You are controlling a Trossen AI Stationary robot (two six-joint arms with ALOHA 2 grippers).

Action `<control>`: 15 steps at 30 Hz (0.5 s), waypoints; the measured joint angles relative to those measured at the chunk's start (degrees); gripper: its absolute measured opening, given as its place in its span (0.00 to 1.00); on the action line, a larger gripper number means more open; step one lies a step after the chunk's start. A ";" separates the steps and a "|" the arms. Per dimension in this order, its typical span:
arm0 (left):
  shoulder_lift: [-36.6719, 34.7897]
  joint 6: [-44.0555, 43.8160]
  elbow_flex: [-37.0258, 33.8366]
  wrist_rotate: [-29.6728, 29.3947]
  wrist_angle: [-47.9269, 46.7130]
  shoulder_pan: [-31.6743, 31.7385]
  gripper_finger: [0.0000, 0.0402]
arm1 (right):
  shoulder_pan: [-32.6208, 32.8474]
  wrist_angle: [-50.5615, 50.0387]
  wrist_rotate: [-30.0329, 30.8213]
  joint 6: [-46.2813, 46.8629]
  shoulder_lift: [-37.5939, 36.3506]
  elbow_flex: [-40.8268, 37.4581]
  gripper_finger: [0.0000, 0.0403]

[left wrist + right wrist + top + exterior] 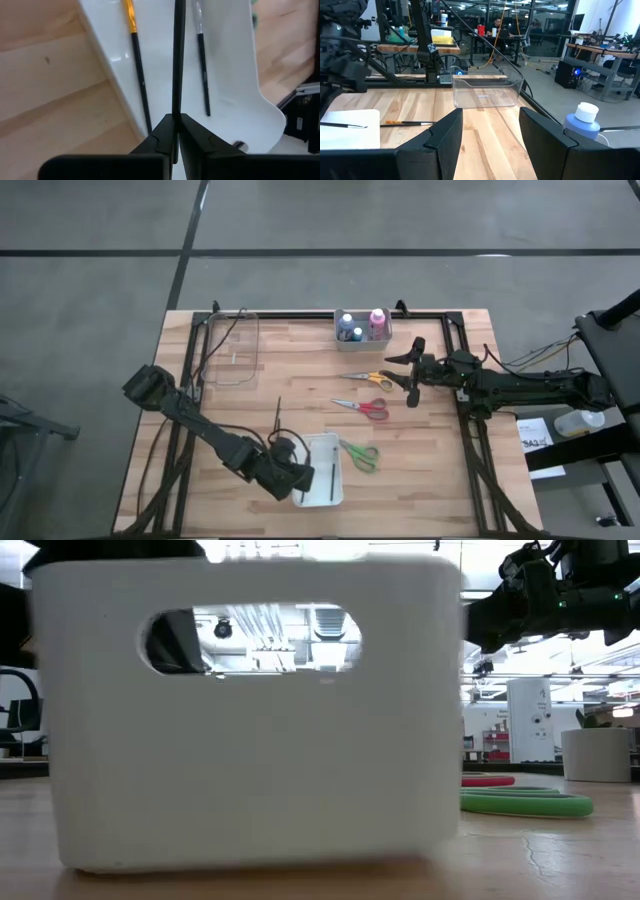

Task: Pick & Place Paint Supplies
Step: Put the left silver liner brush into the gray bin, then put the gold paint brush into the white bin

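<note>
Brushes are the step in hand. High view: left gripper [300, 480] hovers at the white tray [322, 442], where two brushes lie; another brush [277, 416] waits on the table [430, 480], scissors [362, 407] beside it. Right gripper [412, 378] waits, jaws apart and empty. Left wrist view: jaws clamp a held brush [177, 60] over the tray (two inside). Next, I judge, lower and release.

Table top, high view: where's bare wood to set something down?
Free: the strip between the clear bin and the bottle holder, and the middle between that bin and the red scissors. Crowded: around the white tray, with the left pincer and green scissors flanking it; orange scissors sit beside the right pincer.
</note>
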 joint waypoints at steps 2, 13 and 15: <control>-0.02 -1.09 -0.66 0.06 0.14 0.09 0.06 | -0.04 0.00 0.00 0.00 0.00 0.02 0.48; -0.05 -1.16 -1.49 0.08 1.77 0.13 0.28 | -0.04 0.00 0.00 0.00 0.00 0.02 0.48; -0.10 -0.80 -1.48 0.06 2.03 0.13 0.31 | -0.04 0.00 0.00 0.00 0.00 0.02 0.48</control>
